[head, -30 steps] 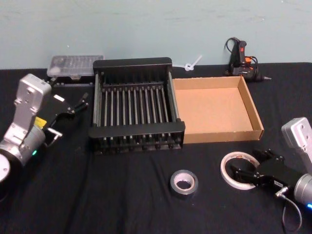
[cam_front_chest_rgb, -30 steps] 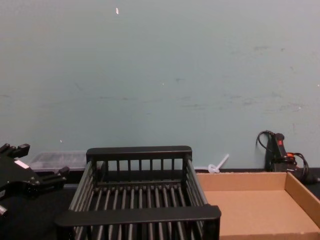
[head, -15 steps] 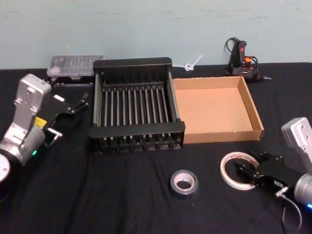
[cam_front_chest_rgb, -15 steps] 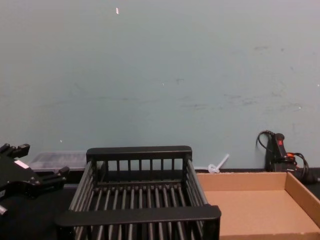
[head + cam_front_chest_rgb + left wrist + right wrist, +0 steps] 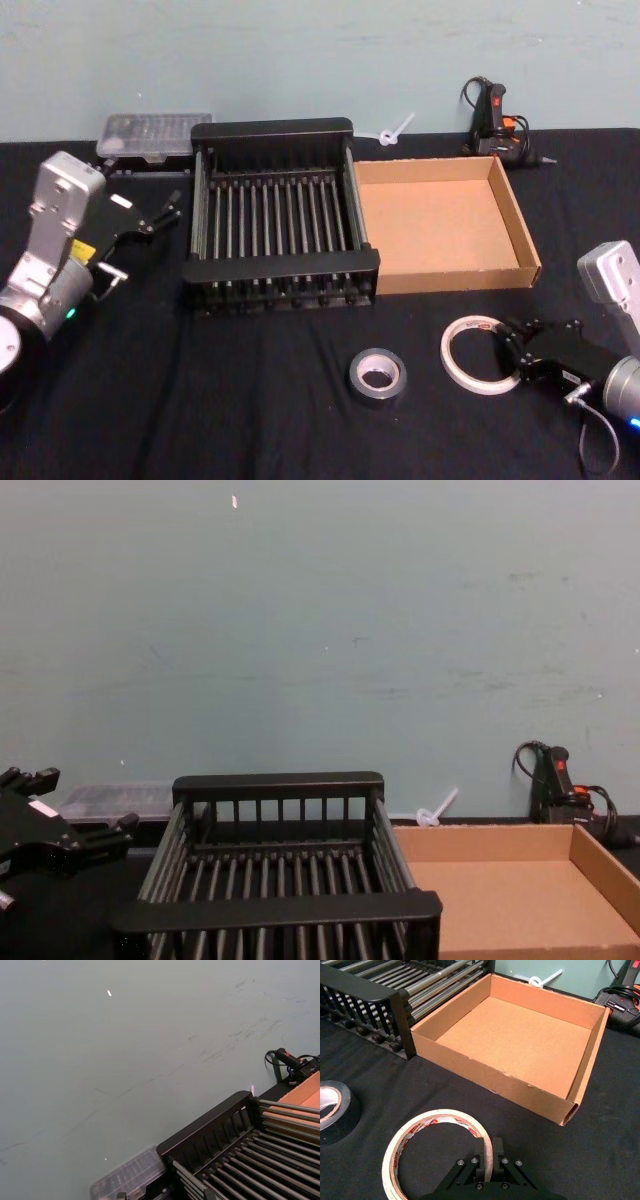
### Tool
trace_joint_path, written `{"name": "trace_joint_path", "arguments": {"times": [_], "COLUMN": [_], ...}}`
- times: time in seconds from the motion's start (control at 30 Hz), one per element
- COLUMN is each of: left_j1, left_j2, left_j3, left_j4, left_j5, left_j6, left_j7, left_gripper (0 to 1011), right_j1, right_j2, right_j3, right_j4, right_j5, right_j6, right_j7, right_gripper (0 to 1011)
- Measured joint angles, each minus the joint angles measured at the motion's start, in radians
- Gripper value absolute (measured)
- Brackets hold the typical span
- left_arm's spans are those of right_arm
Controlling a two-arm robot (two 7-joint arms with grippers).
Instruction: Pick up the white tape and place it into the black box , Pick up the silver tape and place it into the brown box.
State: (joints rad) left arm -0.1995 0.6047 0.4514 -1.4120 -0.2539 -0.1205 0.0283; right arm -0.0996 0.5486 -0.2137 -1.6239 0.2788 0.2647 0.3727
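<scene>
A black-covered table holds two boxes side by side against a pale green wall. The black box point(image 5: 277, 222), a slatted crate, sits to the left of the brown box point(image 5: 440, 222), a shallow cardboard tray, and the two touch along one side.

In front of the brown box, the white tape point(image 5: 480, 354) lies flat on the cloth. The right gripper point(image 5: 512, 350) is at the roll's right-hand edge. In the right wrist view its two fingers point(image 5: 479, 1152) straddle the band of the white tape point(image 5: 438, 1147), one inside the ring and one outside, clamped onto it as far as this angle shows. The roll appears to rest on the table.

The silver tape point(image 5: 377, 374) lies flat to the left of the white roll, apart from it and from the gripper, in front of the black box's right corner.

The left gripper point(image 5: 160, 214) hangs idle beside the black box's left wall, its fingers spread and holding nothing.
</scene>
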Motion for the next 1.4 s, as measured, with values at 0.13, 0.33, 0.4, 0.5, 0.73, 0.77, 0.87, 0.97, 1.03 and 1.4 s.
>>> {"name": "trace_joint_path", "arguments": {"times": [0.13, 0.33, 0.4, 0.5, 0.73, 0.77, 0.87, 0.97, 1.03, 1.4], "left_j1": [0.000, 0.000, 0.000, 0.000, 0.000, 0.000, 0.000, 0.000, 0.000, 0.000], "left_j2": [0.000, 0.000, 0.000, 0.000, 0.000, 0.000, 0.000, 0.000, 0.000, 0.000], "left_j3": [0.000, 0.000, 0.000, 0.000, 0.000, 0.000, 0.000, 0.000, 0.000, 0.000], "left_j4": [0.000, 0.000, 0.000, 0.000, 0.000, 0.000, 0.000, 0.000, 0.000, 0.000], "left_j5": [0.000, 0.000, 0.000, 0.000, 0.000, 0.000, 0.000, 0.000, 0.000, 0.000], "left_j6": [0.000, 0.000, 0.000, 0.000, 0.000, 0.000, 0.000, 0.000, 0.000, 0.000], "left_j7": [0.000, 0.000, 0.000, 0.000, 0.000, 0.000, 0.000, 0.000, 0.000, 0.000], "left_gripper": [1001, 1001, 1002, 1001, 1001, 1001, 1001, 1001, 1001, 1001], "right_j1": [0.000, 0.000, 0.000, 0.000, -0.005, -0.006, -0.010, -0.011, -0.008, 0.057], "right_j2": [0.000, 0.000, 0.000, 0.000, 0.012, 0.013, 0.018, 0.020, 0.020, -0.005], "right_j3": [0.000, 0.000, 0.000, 0.000, -0.004, -0.003, 0.003, 0.006, 0.009, 0.002], "right_j4": [0.000, 0.000, 0.000, 0.000, -0.011, -0.014, -0.028, -0.037, -0.045, -0.048], "right_j5": [0.000, 0.000, 0.000, 0.000, 0.001, 0.002, 0.017, 0.027, 0.036, 0.055], "right_j6": [0.000, 0.000, 0.000, 0.000, -0.030, -0.034, -0.051, -0.064, -0.078, -0.120], "right_j7": [0.000, 0.000, 0.000, 0.000, 0.015, 0.018, 0.027, 0.033, 0.036, 0.028], "right_gripper": [97, 97, 98, 97, 98, 97, 97, 97, 97, 98]}}
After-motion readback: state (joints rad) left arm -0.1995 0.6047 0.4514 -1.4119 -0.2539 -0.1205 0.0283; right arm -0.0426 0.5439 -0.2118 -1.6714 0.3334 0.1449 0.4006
